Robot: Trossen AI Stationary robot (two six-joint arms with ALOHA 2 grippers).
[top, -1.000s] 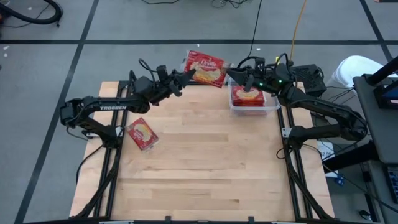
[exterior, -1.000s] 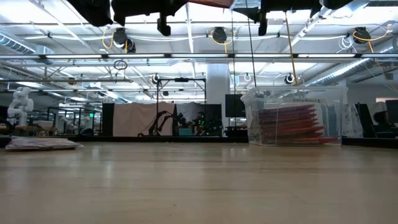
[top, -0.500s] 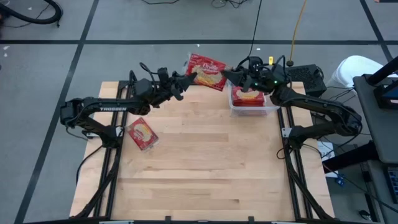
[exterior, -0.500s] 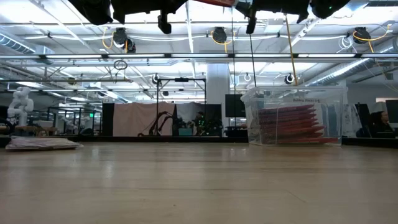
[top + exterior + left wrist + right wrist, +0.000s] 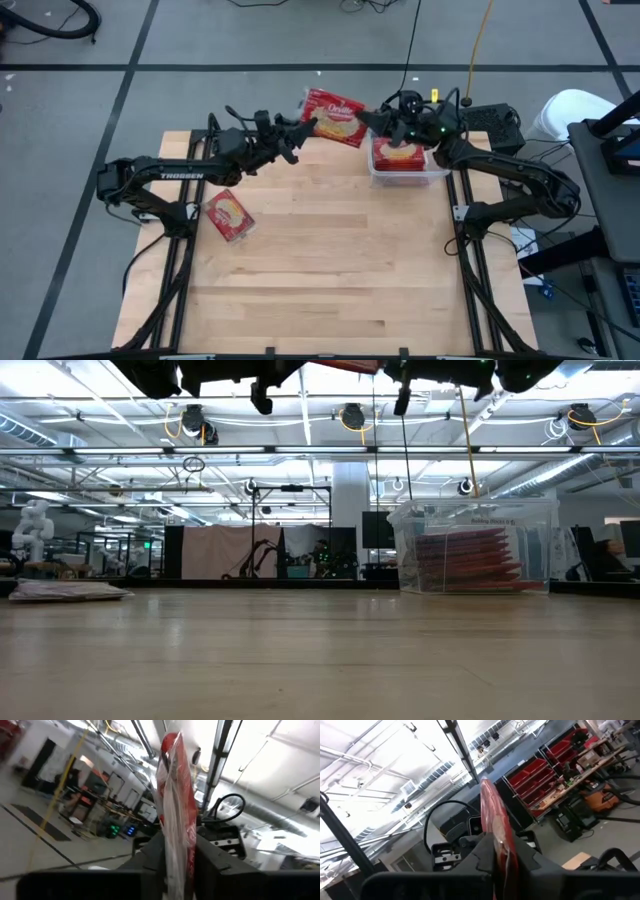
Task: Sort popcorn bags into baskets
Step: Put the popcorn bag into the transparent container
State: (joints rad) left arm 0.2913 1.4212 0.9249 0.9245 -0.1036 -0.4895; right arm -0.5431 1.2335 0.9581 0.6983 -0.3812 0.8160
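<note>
One red popcorn bag [image 5: 335, 113] hangs in the air over the table's far edge, between my two grippers. My left gripper [image 5: 298, 127] is at its left edge and my right gripper [image 5: 366, 120] at its right edge. Each wrist view shows the bag edge-on between that arm's fingers, in the left wrist view [image 5: 175, 795] and in the right one [image 5: 496, 815]. A second popcorn bag [image 5: 227, 214] lies flat on the table at the left. The clear basket [image 5: 440, 172] stands at the far right, and the low view shows several red packets stacked in it [image 5: 470, 555]. My left gripper has the bag's left edge [image 5: 176, 851] between its two fingers, which come at it slanting upward from the table's left. The bag stands on edge, clear of the table. My right gripper pinches the bag's right edge [image 5: 500, 851] between its two fingers, slanting upward from the right.
The wooden table [image 5: 320, 270] is bare in the middle and near part. Cables and a dark box [image 5: 495, 118] lie beyond the far right corner, behind the basket.
My right gripper has closed, and now has the bag's right edge between its fingers. The bag has stayed in the air at the far edge, and my left arm has kept its place.
</note>
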